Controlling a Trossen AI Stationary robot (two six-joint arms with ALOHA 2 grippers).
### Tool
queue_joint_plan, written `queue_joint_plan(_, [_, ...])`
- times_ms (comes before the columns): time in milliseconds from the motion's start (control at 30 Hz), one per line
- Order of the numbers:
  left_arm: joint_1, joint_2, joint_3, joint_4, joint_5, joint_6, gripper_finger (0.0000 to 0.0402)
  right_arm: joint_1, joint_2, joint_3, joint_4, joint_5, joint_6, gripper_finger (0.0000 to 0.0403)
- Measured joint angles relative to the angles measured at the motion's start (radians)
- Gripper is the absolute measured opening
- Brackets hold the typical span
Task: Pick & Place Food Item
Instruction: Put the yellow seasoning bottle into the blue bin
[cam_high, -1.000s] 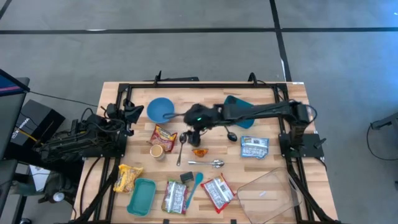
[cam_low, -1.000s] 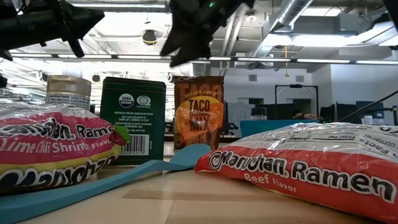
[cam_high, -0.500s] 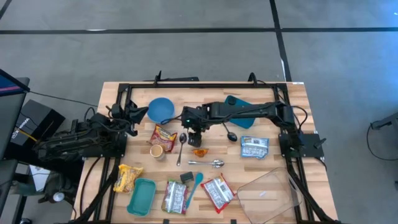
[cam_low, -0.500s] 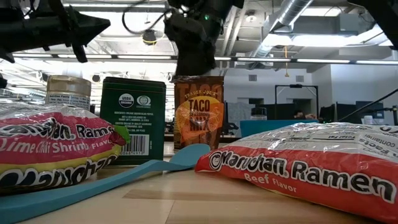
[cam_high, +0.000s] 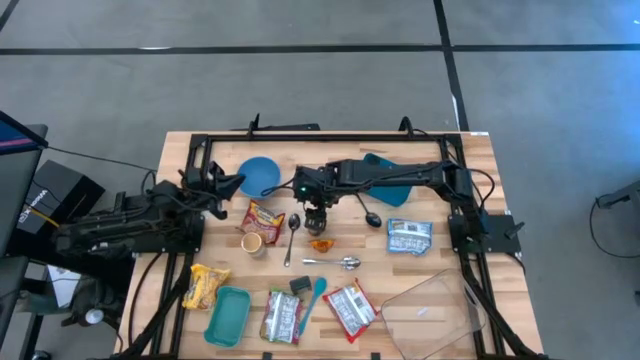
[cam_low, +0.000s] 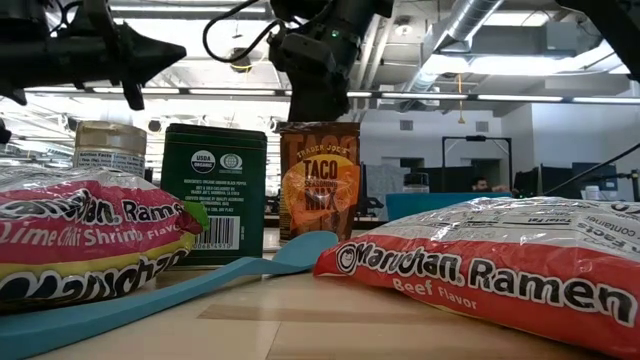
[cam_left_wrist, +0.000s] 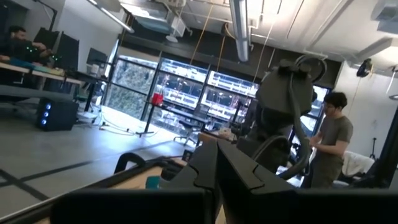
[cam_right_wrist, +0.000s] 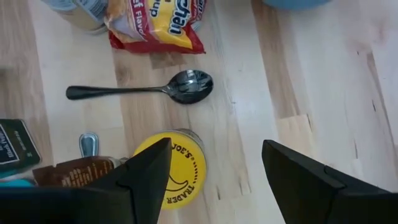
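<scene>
Hovering above the middle of the desk, the right gripper points down with its jaws apart and nothing between them. In the right wrist view its two dark fingers frame a yellow-lidded Trader Joe's tin that lies on the bare wood below; no contact with it is seen. In the high view that tin sits at 6 o'clock from the gripper, near the desk's centre.

A black spoon lies just beyond the tin in the wrist view, and a red and yellow soup packet lies farther on. From above, the spoon is at 9 o'clock of the tin, with the packet and a small jar further out the same way.

The left gripper is held above the desk's left side, at 9 o'clock from the blue bowl, jaws together and empty.

Other items noted: a blue-and-white packet at 3 o'clock of the tin; a silver spoon at 5 o'clock; two ramen packs and, with a teal spatula between them at the near edge; a teal tray and a yellow bag at 8 o'clock; a clear bin at the right near corner.

A person stands in the room beyond, seen from the left wrist.
</scene>
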Motion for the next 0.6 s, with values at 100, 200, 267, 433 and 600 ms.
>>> queue_joint_plan(100, [0.0,0.016,0.0,0.0,0.0,0.0,0.0002,0.005,0.0,0.0,-0.002,0.003,0.0,0.0246])
queue_joint_plan(200, [0.0,0.031,0.0,-0.001,0.0,0.0,0.0002,0.013,0.0,-0.001,-0.001,0.012,-0.007,0.0246])
queue_joint_plan(267, [0.0,0.039,0.0,0.0,0.0,0.0,0.0002,0.024,0.0,-0.004,-0.005,0.051,-0.022,0.0246])
queue_joint_plan(433, [0.0,0.051,0.0,0.0,0.0,0.0,0.0002,0.048,0.0,-0.005,-0.005,0.15,-0.043,0.0246])
queue_joint_plan(600, [0.0,0.052,0.0,0.003,0.001,0.007,0.0002,0.058,0.0,-0.005,-0.004,0.157,-0.072,0.0246])
